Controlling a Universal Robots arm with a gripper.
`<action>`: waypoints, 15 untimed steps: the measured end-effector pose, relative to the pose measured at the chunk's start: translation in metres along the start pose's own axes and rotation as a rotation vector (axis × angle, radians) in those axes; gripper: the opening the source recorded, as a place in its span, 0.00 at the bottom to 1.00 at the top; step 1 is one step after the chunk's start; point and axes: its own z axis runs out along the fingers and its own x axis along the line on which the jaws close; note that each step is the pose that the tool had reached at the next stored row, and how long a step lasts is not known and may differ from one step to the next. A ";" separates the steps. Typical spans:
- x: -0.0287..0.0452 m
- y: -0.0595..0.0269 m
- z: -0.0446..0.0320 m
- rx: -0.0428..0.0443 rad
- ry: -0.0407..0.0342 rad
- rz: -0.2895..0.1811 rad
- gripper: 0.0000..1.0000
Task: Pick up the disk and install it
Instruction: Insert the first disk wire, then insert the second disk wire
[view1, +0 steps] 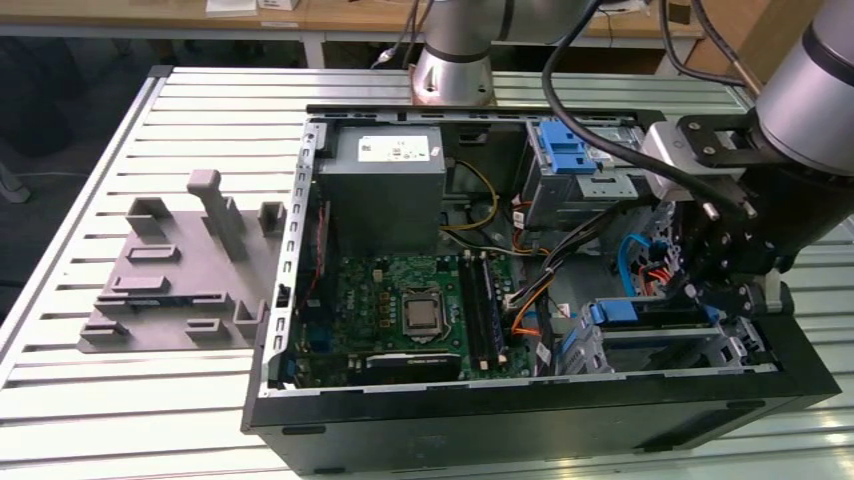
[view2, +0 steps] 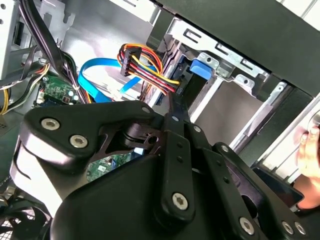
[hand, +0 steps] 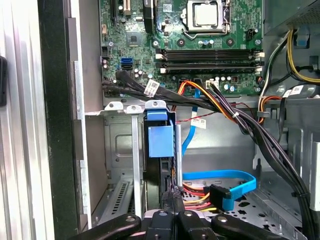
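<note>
Black gripper linkage fills the foreground in the second wrist view, its two fingers drawn together to a narrow tip; the gripper (view2: 172, 102) closes there with no visible gap. In the first wrist view the gripper (hand: 172, 195) fingertips meet at the rear edge of the disk (hand: 161, 150), which stands on edge inside the drive cage (hand: 120, 150), its blue carrier tab facing the camera. Whether the fingers pinch the disk's edge or merely touch it cannot be told.

Landmark for all positions: the drive cage, at the front corner of the open computer case (view1: 534, 410).

- The disk (view1: 654, 312) sits seated in the drive cage in the exterior view, blue rail uppermost; the gripper (view1: 697, 285) hangs just beside it, on the side away from the case front.
- The motherboard (view1: 407, 310) lies next to the drive cage, toward the exterior view's left, with the processor socket (view1: 423, 312) filled at its centre.
- The power supply (view1: 383, 190), a grey metal box with a white sticker, stands beyond the motherboard, well apart from the drive cage.
- A second bay with a blue clip (view1: 574, 150) stands at the far end of the case from the drive cage.
- A blue data cable (hand: 225, 182) and a bundle of red, yellow and orange wires (hand: 200, 195) lie just beside the drive cage, near the gripper.
- A grey moulded fixture (view1: 180, 270) rests on the slatted table (view1: 80, 400), outside the case and well apart from the drive cage.
</note>
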 end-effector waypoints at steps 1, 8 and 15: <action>0.0000 0.0000 -0.0002 0.0000 0.0000 0.000 0.11; -0.0001 -0.0002 -0.0035 -0.0001 0.0006 0.000 0.11; -0.0003 -0.0005 -0.0083 -0.0001 0.0008 0.000 0.11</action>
